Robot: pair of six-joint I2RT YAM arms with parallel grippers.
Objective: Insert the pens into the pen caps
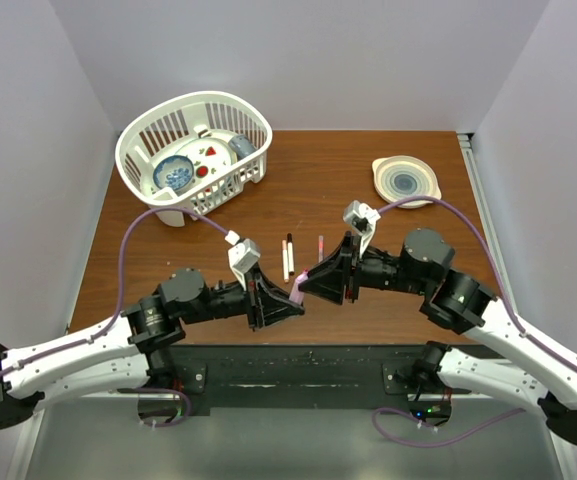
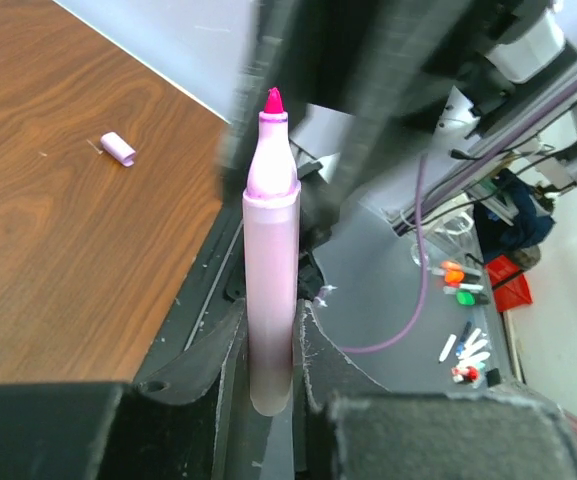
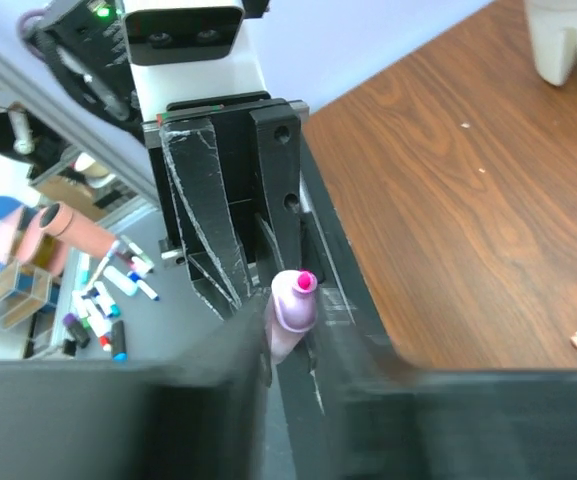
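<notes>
Pink pen (image 2: 271, 262) clamped in left tool (image 2: 271, 328); right tool (image 1: 310, 281) grip: open.

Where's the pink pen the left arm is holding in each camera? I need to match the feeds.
Top external: pink pen low centre, at the tips of the left fingers.
Left wrist: pink pen centre, upright in the left fingers, tip bare.
Right wrist: pink pen low centre, tip facing the camera.
Shared landmark: the wooden table.

The brown wooden table (image 1: 308, 190) carried a white slatted plastic basket (image 1: 163, 128), a cream round dish (image 1: 405, 180) and slim marker pens (image 1: 286, 262).
</notes>
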